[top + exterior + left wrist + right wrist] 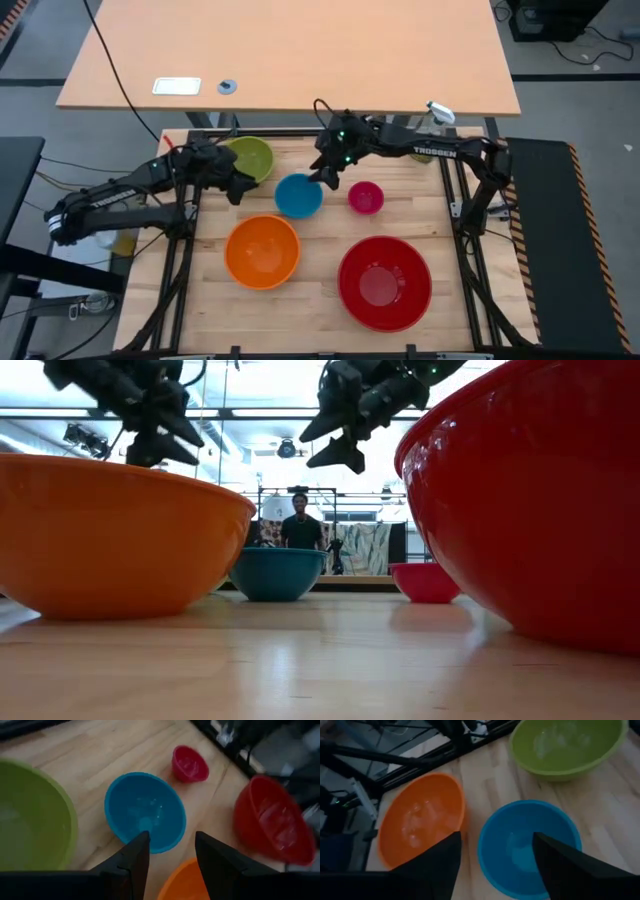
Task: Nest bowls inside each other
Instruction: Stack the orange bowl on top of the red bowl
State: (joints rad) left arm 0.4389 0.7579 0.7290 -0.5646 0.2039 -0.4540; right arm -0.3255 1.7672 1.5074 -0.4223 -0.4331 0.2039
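You have five bowls standing apart on the wooden table (320, 310), none nested yet: the green bowl (250, 158) at the far left, the blue bowl (298, 195) in the middle, the small pink bowl (365, 197) just to its right, and nearer the front the orange bowl (262, 251) and the big red bowl (384, 283). Both arms hang over the table. The left gripper (237, 188) sits between the green and blue bowls with its fingers spread and nothing between them; the right gripper (328, 177) hovers at the blue bowl's far right rim, its fingers also wide apart and empty. These bowls look like thin, smooth plastic, so expect them to be light, fairly stiff and slippery, apt to slide on the wood or tip if you push from one side. Take a bowl by its rim, one finger inside the wall and one outside, and pinch firmly. The curved outer wall offers no purchase. Judging by size, the pink bowl would drop into the blue one first.
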